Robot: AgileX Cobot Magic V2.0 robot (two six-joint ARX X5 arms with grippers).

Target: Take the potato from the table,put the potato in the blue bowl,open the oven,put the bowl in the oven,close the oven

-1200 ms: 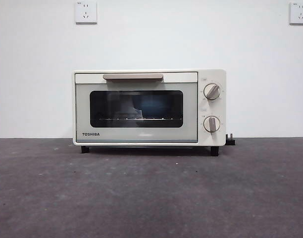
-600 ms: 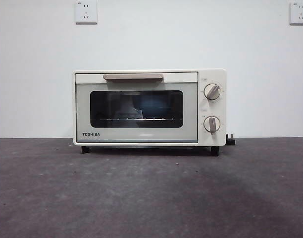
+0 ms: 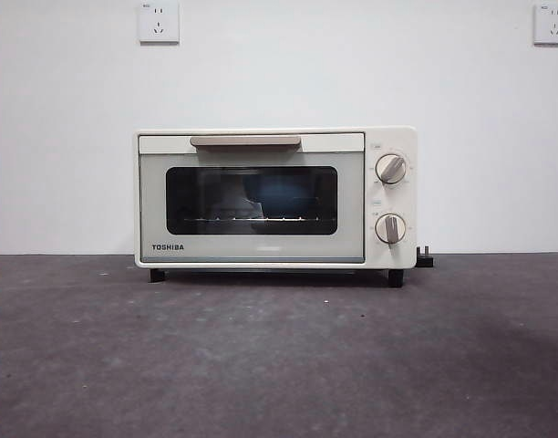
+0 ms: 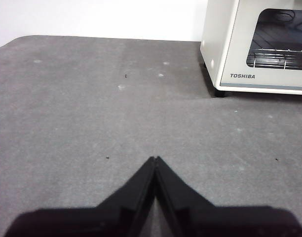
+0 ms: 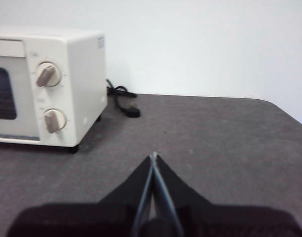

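The cream-white TOSHIBA oven (image 3: 274, 196) stands at the back of the dark grey table (image 3: 279, 356) with its door shut and the beige handle (image 3: 245, 141) on top. A blue shape (image 3: 284, 196) shows dimly behind the dark door glass; I cannot tell if it is the blue bowl. The potato is out of view. My left gripper (image 4: 155, 159) hovers shut over bare table, off the oven's (image 4: 259, 44) left front corner. Off the knob side of the oven (image 5: 47, 84), my right gripper (image 5: 154, 155) is shut too, holding nothing. Neither arm shows in the front view.
A black power cord and plug (image 5: 122, 101) lie on the table beside the oven's right wall; the plug (image 3: 425, 258) also peeks out in the front view. A white wall with two sockets (image 3: 159, 22) rises behind.
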